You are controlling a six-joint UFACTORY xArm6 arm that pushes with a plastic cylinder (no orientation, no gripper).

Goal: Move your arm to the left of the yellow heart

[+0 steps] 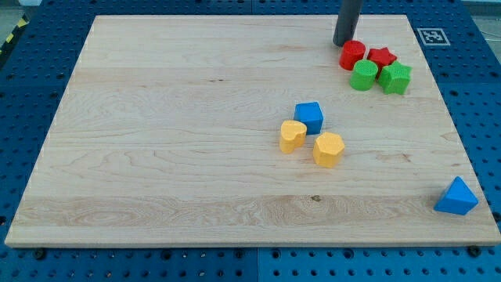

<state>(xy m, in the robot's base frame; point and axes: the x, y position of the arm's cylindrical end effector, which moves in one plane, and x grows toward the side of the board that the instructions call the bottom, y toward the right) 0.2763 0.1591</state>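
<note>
Found my tip (pixel 342 43) near the top edge of the wooden board (pixel 156 117), right of centre, touching or just beside the upper left of the red cylinder (pixel 352 55). Saw the red star (pixel 382 56) just right of that cylinder, with the green cylinder (pixel 363 76) and the green star (pixel 395 78) side by side just below the pair, all four packed close. Spotted, well below and left of that cluster, the blue cube (pixel 309 117), with the yellow heart (pixel 293 135) just below-left of it and the yellow hexagon (pixel 328 149) just below-right. Noted the blue triangle (pixel 456 197) alone at the bottom right corner, well apart from everything else.
</note>
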